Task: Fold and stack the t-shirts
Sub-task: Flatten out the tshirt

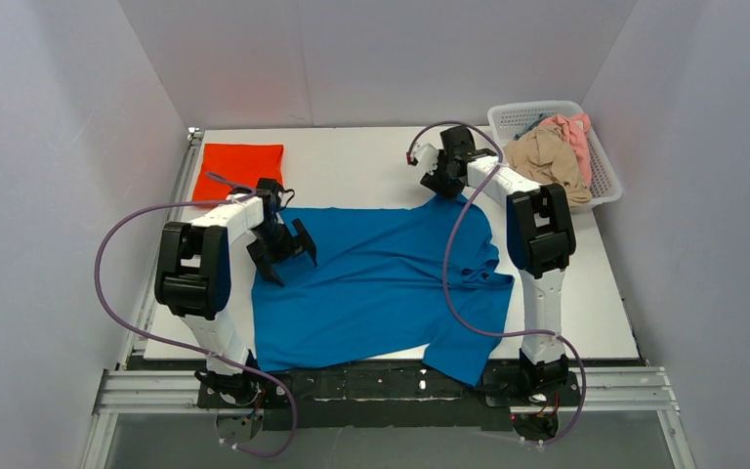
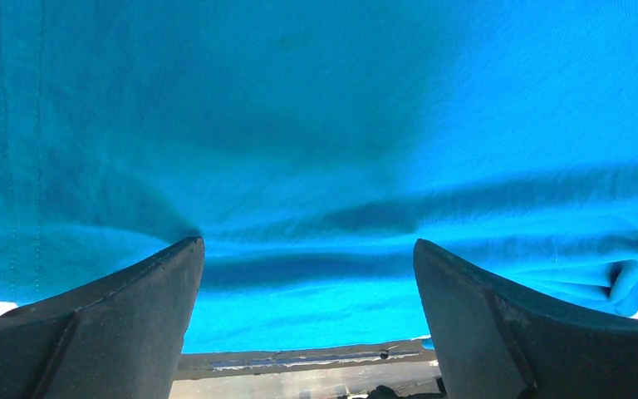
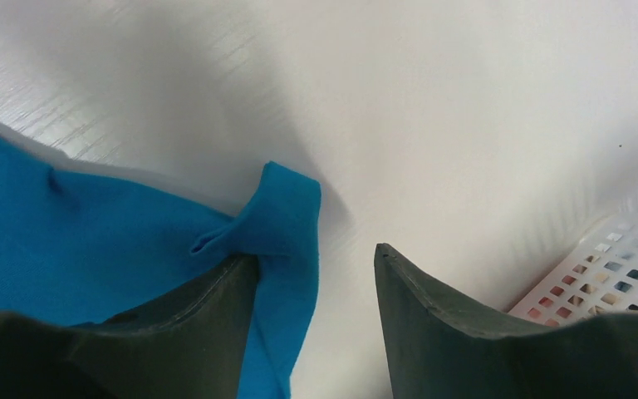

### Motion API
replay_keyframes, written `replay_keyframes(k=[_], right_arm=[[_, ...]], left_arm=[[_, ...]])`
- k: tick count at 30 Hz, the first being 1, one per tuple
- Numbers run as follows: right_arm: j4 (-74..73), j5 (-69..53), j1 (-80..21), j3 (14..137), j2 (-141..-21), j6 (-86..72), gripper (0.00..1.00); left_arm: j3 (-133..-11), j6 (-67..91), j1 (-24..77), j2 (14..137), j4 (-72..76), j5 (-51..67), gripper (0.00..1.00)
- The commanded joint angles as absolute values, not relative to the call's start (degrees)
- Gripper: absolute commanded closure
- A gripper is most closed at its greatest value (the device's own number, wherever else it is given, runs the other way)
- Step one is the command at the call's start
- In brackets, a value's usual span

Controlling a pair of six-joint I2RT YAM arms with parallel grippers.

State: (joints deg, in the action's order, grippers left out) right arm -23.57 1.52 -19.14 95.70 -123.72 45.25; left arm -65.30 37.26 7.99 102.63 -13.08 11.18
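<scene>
White table (image 1: 371, 161), matt, closed in by plain pale walls (image 1: 400, 49) on three sides; an aluminium rail (image 1: 625, 386) runs along its near edge. The blue t-shirt (image 1: 381, 283) lies spread flat over the middle of the table, collar towards its right side, one sleeve reaching over the near edge, shallow wrinkles across the cloth. The orange-red t-shirt (image 1: 239, 166), folded to a rectangle, lies beyond the blue shirt's far-left corner, apart from it. A white mesh basket (image 1: 605, 181) stands beyond the blue shirt's far-right corner, with a beige t-shirt (image 1: 545, 156) and a pink t-shirt (image 1: 574, 132) bunched inside. The left gripper (image 1: 288, 262) hangs over the blue shirt's left part, jaws spread wide, nothing between them. The right gripper (image 1: 441, 186) is at the blue shirt's far-right corner, jaws partly apart with bare table showing between them. A turned-up corner of blue cloth lies against the inner face of one finger (image 3: 233, 287); the other finger is clear of it, so there is no grip. Purple cables (image 1: 107, 254) loop off both arms.
</scene>
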Motion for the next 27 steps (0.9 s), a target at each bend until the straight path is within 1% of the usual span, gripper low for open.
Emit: replay_keyframes(k=[1, 3, 4, 8, 11, 16, 18, 21, 22, 23, 25, 26, 27], right_arm=[[-23.8, 1.3, -18.9, 99.9, -125.7, 46.8, 0.41], [-23.5, 0.5, -18.9, 99.2, -125.7, 46.5, 0.48], [-23.5, 0.4, -18.9, 99.2, -125.9, 46.2, 0.54], [-23.3, 0.7, -18.7, 99.3, -125.8, 43.4, 0.99], [-20.0, 4.3, -18.3, 99.3, -124.0, 40.0, 0.99], [-15.6, 10.6, -14.7, 98.2, -117.8, 27.4, 0.99], [-15.2, 7.4, -12.5, 96.4, -114.3, 23.0, 0.99], [-23.2, -6.8, -8.3, 97.3, -111.8, 17.6, 0.99], [-25.7, -9.2, -7.4, 98.1, -111.9, 16.7, 0.99], [-27.6, -8.5, -7.2, 98.9, -112.1, 16.4, 0.99], [-27.3, -2.6, -7.1, 99.2, -112.7, 16.2, 0.90], [-27.2, 0.2, -7.0, 99.7, -113.4, 16.1, 0.81], [-27.6, 3.3, -7.0, 100.5, -114.0, 16.0, 0.63]], left_arm=[[-66.4, 36.3, 7.6, 103.2, -20.9, 10.2, 0.02], [-66.5, 36.1, 7.6, 103.5, -20.9, 10.1, 0.02], [-66.7, 36.0, 7.6, 103.6, -21.0, 9.9, 0.02], [-67.3, 35.9, 7.7, 104.2, -21.7, 9.6, 0.02], [-67.6, 36.0, 7.6, 104.5, -22.6, 8.1, 0.02], [-67.6, 36.3, 7.6, 104.8, -23.3, 6.7, 0.02], [-67.7, 36.2, 7.6, 105.2, -23.5, 6.7, 0.02], [-67.9, 36.4, 7.6, 105.6, -23.5, 6.9, 0.02], [-68.0, 36.5, 7.6, 105.6, -23.5, 6.9, 0.02], [-68.0, 36.4, 7.5, 105.7, -23.5, 6.9, 0.02], [-68.1, 36.4, 7.6, 105.6, -23.5, 6.9, 0.02], [-68.2, 36.4, 7.6, 105.6, -23.5, 6.9, 0.02], [-68.2, 36.4, 7.5, 105.6, -23.5, 6.8, 0.02]])
